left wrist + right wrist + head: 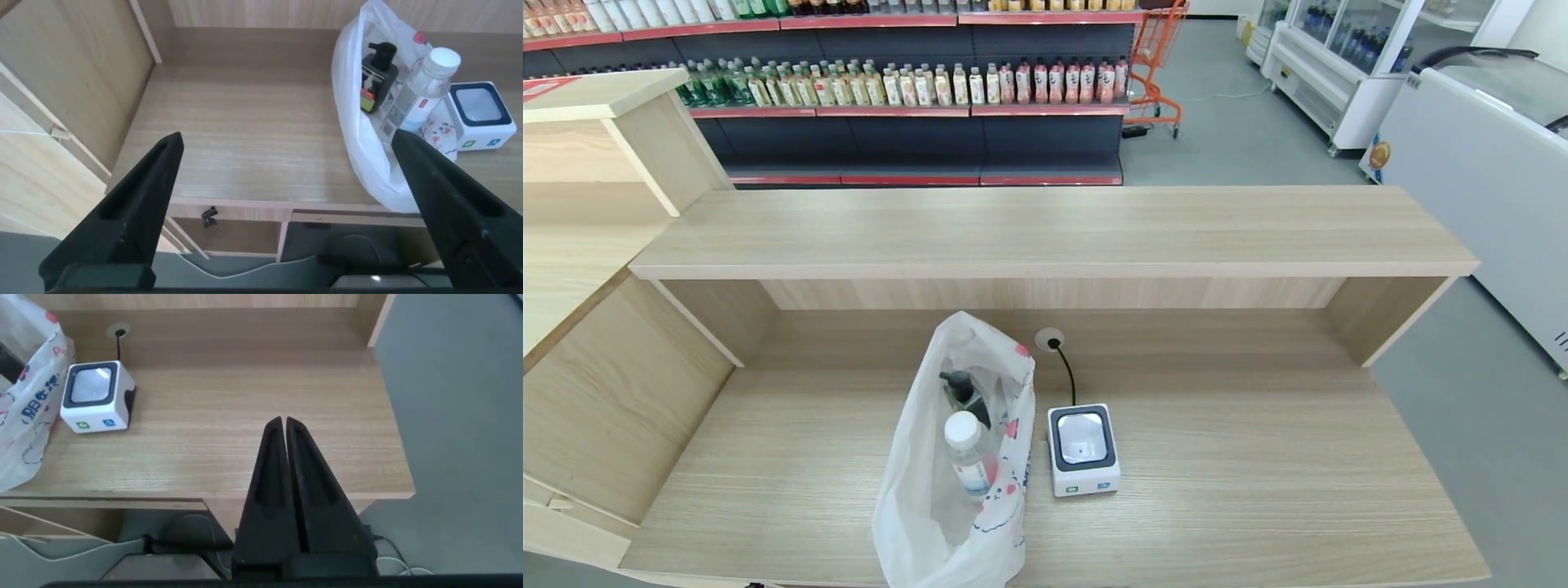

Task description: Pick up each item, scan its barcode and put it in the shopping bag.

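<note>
1. Across the lower half of the head view lies the wooden counter (1258,490). A long raised shelf (1054,233) runs along its 12 o'clock side.
2. At 9 o'clock from the scanner, just beside it, stands the white shopping bag (915,506) with its mouth open. It sits close to the counter's 6 o'clock edge.
3. Above the counter's near edge hangs the left gripper (286,137). Its two black fingers (122,220) are spread wide apart and hold nothing.
4. Above the near edge on the other side hangs the right gripper (283,423). Its fingers are pressed tight together with nothing between them.
5. Near the middle of the counter sits the white scanner (1082,449), with its dark-framed window facing up.
6. Inside the bag stands a clear bottle (968,453) with a white cap.
7. A dark pump bottle (964,392) is also in the bag, at 12 o'clock from the clear one.
8. A black cable (1066,371) runs from the scanner toward 12 o'clock.
9. The cable ends at a small round hole (1049,337) in the counter.
</note>
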Controlling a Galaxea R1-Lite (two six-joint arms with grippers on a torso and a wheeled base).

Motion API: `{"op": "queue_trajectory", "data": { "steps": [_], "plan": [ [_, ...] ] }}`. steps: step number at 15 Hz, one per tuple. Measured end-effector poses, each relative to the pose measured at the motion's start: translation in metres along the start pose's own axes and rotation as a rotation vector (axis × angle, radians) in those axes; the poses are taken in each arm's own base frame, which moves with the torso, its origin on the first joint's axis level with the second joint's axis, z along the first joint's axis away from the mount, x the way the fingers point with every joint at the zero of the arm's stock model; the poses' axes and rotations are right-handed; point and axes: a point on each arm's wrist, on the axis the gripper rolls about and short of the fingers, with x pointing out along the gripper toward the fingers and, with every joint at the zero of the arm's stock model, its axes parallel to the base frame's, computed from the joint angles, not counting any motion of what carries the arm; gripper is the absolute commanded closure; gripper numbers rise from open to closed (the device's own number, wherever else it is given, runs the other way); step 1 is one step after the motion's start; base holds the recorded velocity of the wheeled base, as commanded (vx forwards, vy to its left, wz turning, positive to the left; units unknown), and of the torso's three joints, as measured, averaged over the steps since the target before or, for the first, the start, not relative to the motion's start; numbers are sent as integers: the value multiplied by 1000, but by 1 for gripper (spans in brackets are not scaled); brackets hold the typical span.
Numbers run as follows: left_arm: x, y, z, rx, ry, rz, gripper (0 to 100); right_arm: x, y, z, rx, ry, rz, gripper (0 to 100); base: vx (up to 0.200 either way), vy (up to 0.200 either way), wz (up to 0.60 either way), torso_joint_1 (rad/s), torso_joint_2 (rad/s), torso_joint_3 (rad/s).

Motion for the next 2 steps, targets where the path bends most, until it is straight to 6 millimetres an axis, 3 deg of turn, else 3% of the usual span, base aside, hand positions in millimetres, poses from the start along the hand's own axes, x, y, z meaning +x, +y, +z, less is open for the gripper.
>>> {"op": "queue_trajectory", "data": {
  "steps": [2],
  "plan": [
    [0,0,0,0,0,-1,0,0,0,0,-6,0,-1,100,0,0,0,0,0,0]
  ]
}}
